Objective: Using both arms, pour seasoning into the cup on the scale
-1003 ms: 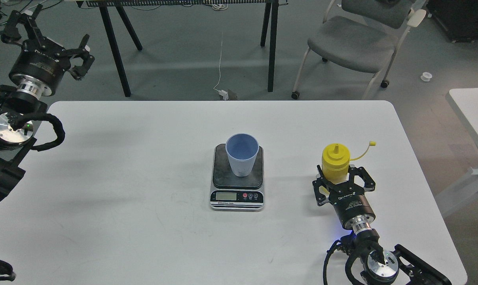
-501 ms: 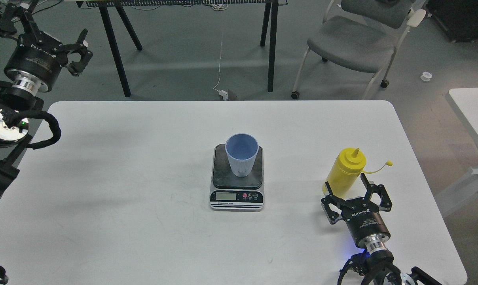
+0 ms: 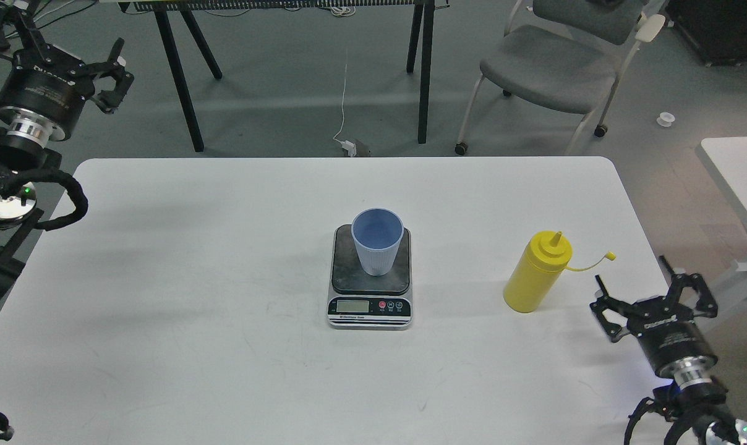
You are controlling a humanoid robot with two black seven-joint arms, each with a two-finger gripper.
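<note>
The seasoning bottle (image 3: 537, 272) is standing upright near the right edge of the desk (image 3: 225, 259), its nozzle uncapped and its small cap dangling on a tether toward that edge. The cup (image 3: 378, 241) is sitting on the dark plate of the scale (image 3: 370, 278) at the middle of the desk, well apart from the bottle.

The right gripper (image 3: 655, 295) is hovering off the desk's right edge near the front corner, jaws spread wide and holding nothing, apart from the bottle. The left gripper (image 3: 55, 46) is hanging beyond the back left corner, jaws also wide and empty.

The likely risks lie in the bottle's tall, narrow shape: a careless sideways approach could be tipping it toward the near edge, and the open nozzle would be letting seasoning spill. The loose tether could be snagging on a finger. A bump to the light cup could be sliding it off the plate and upsetting the reading.

White lettering is showing on both gripper bodies and a line of print under the scale's display, but all of it is too small to read; the display itself is looking blank.
</note>
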